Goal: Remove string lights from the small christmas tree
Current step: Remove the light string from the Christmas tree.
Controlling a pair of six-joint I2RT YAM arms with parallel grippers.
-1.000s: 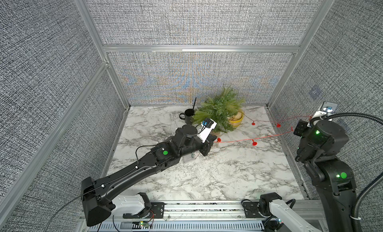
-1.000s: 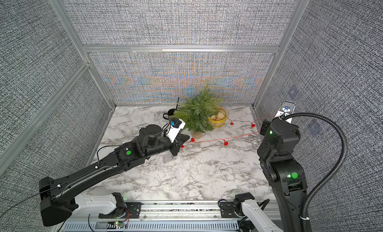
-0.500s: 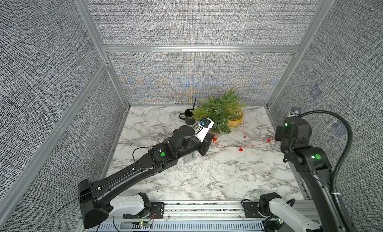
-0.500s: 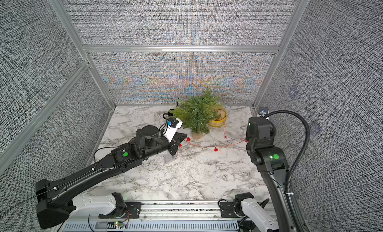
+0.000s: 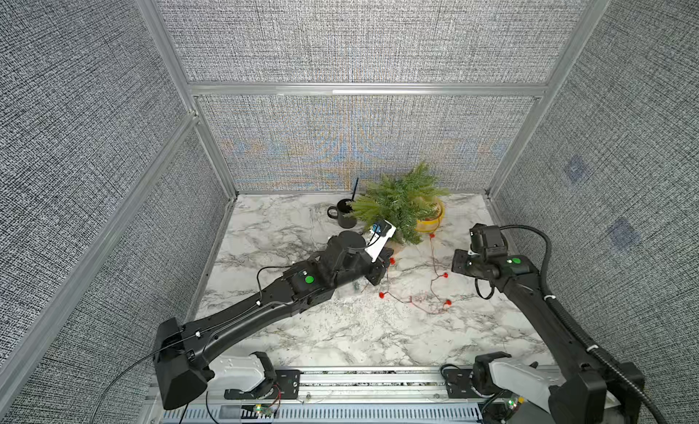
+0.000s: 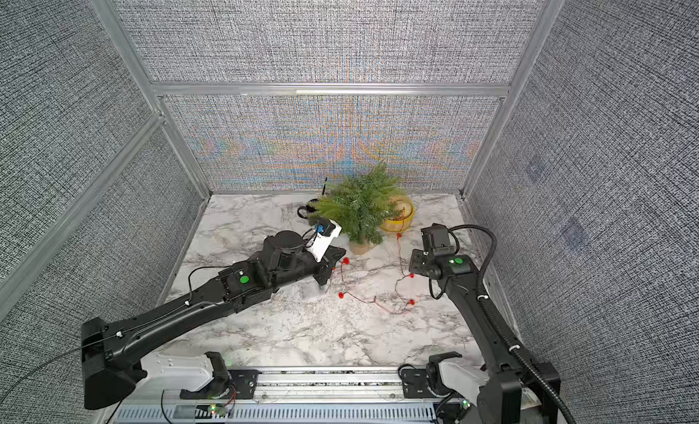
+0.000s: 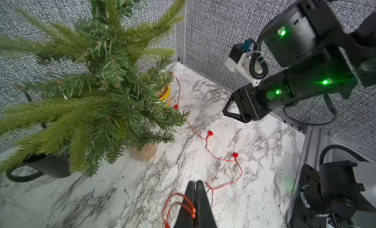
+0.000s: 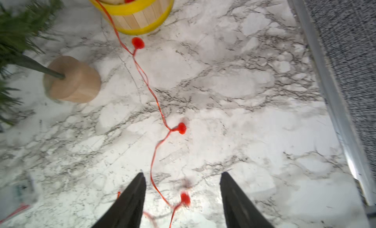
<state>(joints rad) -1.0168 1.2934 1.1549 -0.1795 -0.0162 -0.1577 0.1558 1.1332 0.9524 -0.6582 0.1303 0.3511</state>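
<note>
The string lights (image 5: 431, 306) are seen lying loose on the marble tabletop (image 5: 340, 339), in front of the small christmas tree (image 5: 401, 206) and to its right. In the right wrist view, the red wire (image 8: 156, 102) is carried from the rim of a yellow basket (image 8: 142, 19) past the tree's tan wooden base (image 8: 71, 80) and onward across the marble, with red bulbs spaced along it. One bulb is seen inside the basket.

The tree is stood upright near the back wall, with a black mug (image 5: 342, 214) just beside it on one side and the basket on the other.

The left claw (image 7: 195, 183) is pressed closed, and loops of the wire are pinched between its fingers close to the tabletop. The right claw (image 8: 182, 174) is held wide apart above the marble. A stretch of wire and a bulb are seen lying beneath the gap, but nothing is gripped by it. In both top views the two claws are set facing each other across the slack wire.
</note>
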